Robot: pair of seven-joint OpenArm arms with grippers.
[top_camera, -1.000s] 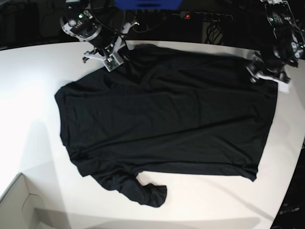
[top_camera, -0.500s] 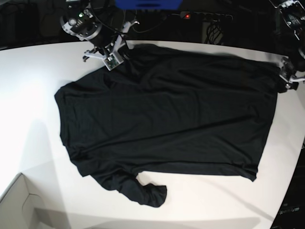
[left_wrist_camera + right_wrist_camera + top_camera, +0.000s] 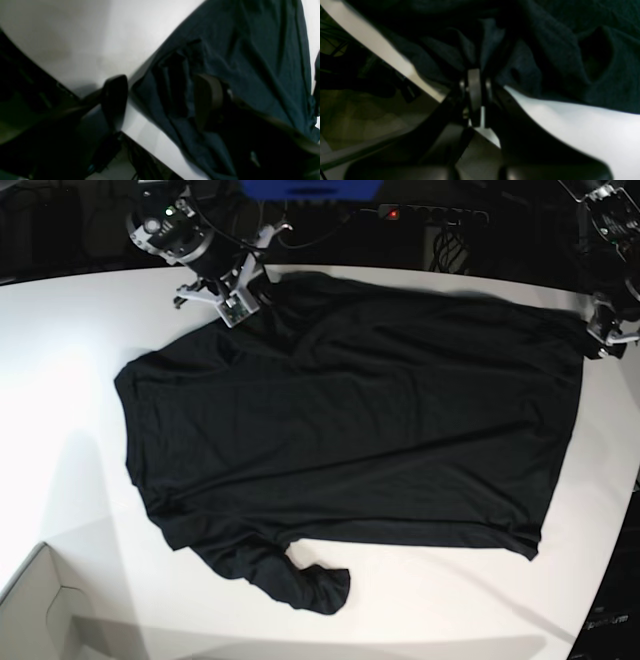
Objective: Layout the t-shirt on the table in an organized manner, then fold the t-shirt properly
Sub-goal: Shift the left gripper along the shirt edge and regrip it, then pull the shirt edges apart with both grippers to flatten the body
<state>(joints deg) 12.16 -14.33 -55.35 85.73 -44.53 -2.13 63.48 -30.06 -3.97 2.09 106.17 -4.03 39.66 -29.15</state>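
Lying almost flat on the white table [image 3: 60,380], the black shirt [image 3: 350,420] covers most of the middle of it. Its near sleeve [image 3: 290,575] is bunched and curled by the front edge, and the cloth by the far corner is wrinkled. At that far corner, on the left of the base view, the right gripper [image 3: 243,302] sits on the shirt's edge, and its wrist view shows the two jaws pressed together with a fold of black cloth [image 3: 460,50] pinched between them, right at the table's edge. On the other side, the left gripper [image 3: 608,338] hangs at the shirt's far right corner. From its own camera the two fingers [image 3: 115,100] stand wide apart, one over bare table and one over the shirt [image 3: 250,62], with the crumpled hem between them and nothing held. Behind the table it is dark, with cables, a blue thing [image 3: 310,188] and a small red light [image 3: 393,214]. A pale box corner [image 3: 35,610] pokes in at the bottom left, well apart from the shirt.
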